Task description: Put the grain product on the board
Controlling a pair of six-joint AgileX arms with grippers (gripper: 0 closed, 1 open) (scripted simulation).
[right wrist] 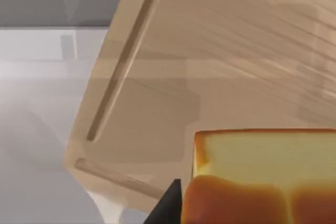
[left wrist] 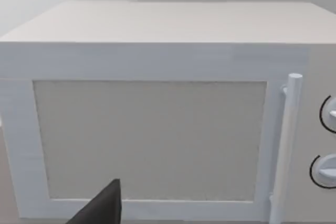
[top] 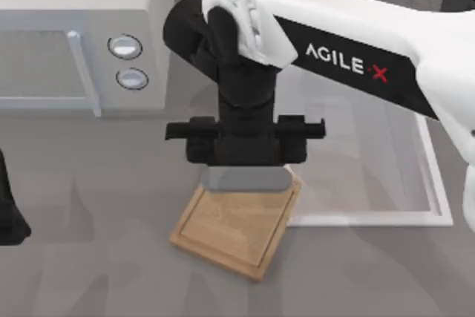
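In the top view, your right gripper [top: 245,155] hangs at frame centre, directly over the upper end of the board [top: 236,231], which lies tilted below centre, its long axis running from upper right to lower left. Your left arm sits parked at the left edge, beside the microwave [top: 78,31] in the upper left. In the left wrist view you face the microwave's door, and a dark fingertip [left wrist: 102,208] shows at the bottom; whether the left gripper is open cannot be told. In the right wrist view, the bread [right wrist: 262,174] fills the lower right, seemingly gripped by a dark finger [right wrist: 169,205] at its edge, with the board's grooved surface right behind it. The board therefore lies straight beneath the loaf, so I judge that only lowering and release remain.
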